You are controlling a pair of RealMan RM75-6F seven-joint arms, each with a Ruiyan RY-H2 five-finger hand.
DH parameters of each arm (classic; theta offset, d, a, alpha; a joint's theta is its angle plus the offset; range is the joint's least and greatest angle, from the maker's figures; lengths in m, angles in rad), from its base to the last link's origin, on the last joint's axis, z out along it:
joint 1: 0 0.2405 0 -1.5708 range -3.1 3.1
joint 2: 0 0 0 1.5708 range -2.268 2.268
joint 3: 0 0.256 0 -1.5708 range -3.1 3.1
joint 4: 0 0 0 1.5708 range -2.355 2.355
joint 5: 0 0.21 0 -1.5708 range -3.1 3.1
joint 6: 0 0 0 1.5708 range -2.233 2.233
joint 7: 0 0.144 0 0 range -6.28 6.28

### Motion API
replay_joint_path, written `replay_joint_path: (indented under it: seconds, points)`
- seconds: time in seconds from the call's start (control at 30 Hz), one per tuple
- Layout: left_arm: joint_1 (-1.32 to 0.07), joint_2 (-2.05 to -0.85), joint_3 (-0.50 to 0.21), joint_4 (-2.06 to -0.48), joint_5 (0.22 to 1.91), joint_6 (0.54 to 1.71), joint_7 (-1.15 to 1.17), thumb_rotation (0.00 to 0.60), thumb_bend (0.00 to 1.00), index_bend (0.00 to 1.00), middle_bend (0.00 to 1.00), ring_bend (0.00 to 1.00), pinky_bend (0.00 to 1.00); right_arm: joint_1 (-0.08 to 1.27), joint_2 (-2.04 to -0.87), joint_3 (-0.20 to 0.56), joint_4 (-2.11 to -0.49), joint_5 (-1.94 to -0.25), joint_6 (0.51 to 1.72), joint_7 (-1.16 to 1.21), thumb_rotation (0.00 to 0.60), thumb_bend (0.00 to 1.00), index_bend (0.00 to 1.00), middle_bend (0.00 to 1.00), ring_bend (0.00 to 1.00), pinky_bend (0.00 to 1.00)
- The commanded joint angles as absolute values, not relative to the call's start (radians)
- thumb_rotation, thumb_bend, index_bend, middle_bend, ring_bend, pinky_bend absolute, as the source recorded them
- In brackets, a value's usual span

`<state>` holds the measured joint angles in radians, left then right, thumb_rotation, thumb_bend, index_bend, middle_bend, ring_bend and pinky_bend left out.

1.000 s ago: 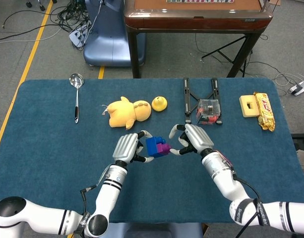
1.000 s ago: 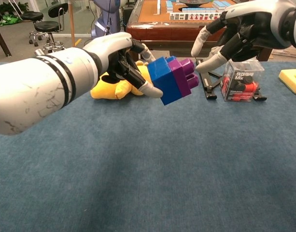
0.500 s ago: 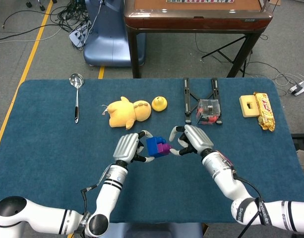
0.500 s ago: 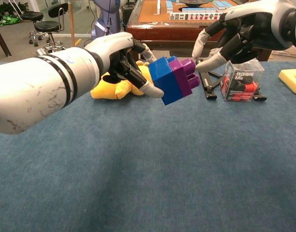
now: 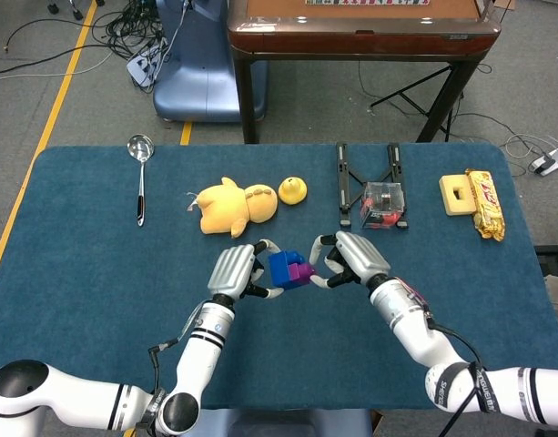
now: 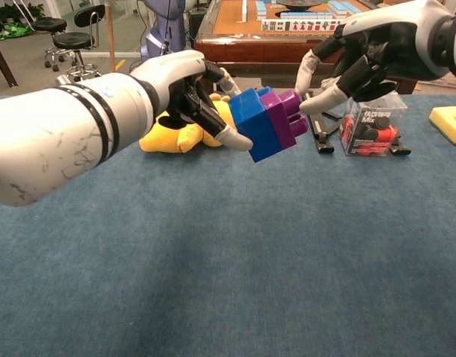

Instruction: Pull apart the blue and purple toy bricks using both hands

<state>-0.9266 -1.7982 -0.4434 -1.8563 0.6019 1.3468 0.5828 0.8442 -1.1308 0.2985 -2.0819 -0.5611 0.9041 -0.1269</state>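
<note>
A: We've got the blue brick (image 6: 250, 123) gripped in our left hand (image 6: 184, 88), lifted off the bench (image 6: 228, 260), with the purple brick (image 6: 283, 117) joined on and pointing toward the right hand (image 6: 361, 56).

B: The right hand's fingers (image 6: 320, 99) are spread, one tip at the purple studs, gripping nothing yet.

A: So we're at the second grasp. The pair's long axis runs hand to hand, tipped slightly.

B: Next we should close on purple, then pull straight outward.

Two joined toy bricks (image 5: 290, 270), one ladle (image 5: 140, 176), one plush toy (image 5: 231, 204), two hands (image 5: 233, 270)
</note>
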Motion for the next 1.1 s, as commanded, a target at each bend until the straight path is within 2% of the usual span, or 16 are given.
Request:
replay_joint_path:
  seconds: [0.03, 0.37, 0.5, 0.73, 1.1]
  points:
    - [-0.927, -1.798, -0.444, -1.856, 0.600, 1.347, 0.582, 0.600, 0.27, 0.62, 1.00, 1.00, 1.00, 0.845, -1.124, 0.296, -2.083, -0.565, 0.892, -0.115, 0.600, 0.21, 0.56, 1.00, 1.00, 1.00]
    - [-0.931, -1.798, -0.445, -1.856, 0.598, 1.345, 0.582, 0.600, 0.27, 0.62, 1.00, 1.00, 1.00, 0.851, -1.123, 0.286, -2.070, -0.581, 0.886, -0.092, 0.600, 0.20, 0.56, 1.00, 1.00, 1.00]
    - [-0.931, -1.798, -0.444, -1.856, 0.597, 1.345, 0.580, 0.600, 0.27, 0.62, 1.00, 1.00, 1.00, 0.852, -1.123, 0.285, -2.067, -0.587, 0.887, -0.083, 0.600, 0.15, 0.54, 1.00, 1.00, 1.00]
    - [-0.930, -1.796, -0.442, -1.859, 0.598, 1.346, 0.579, 0.600, 0.27, 0.62, 1.00, 1.00, 1.00, 0.853, -1.122, 0.280, -2.066, -0.597, 0.886, -0.072, 0.600, 0.11, 0.49, 1.00, 1.00, 1.00]
    - [-0.934, -1.795, -0.442, -1.864, 0.600, 1.346, 0.581, 0.600, 0.27, 0.62, 1.00, 1.00, 1.00, 0.860, -1.134, 0.276, -2.049, -0.598, 0.885, -0.058, 0.600, 0.11, 0.48, 1.00, 1.00, 1.00]
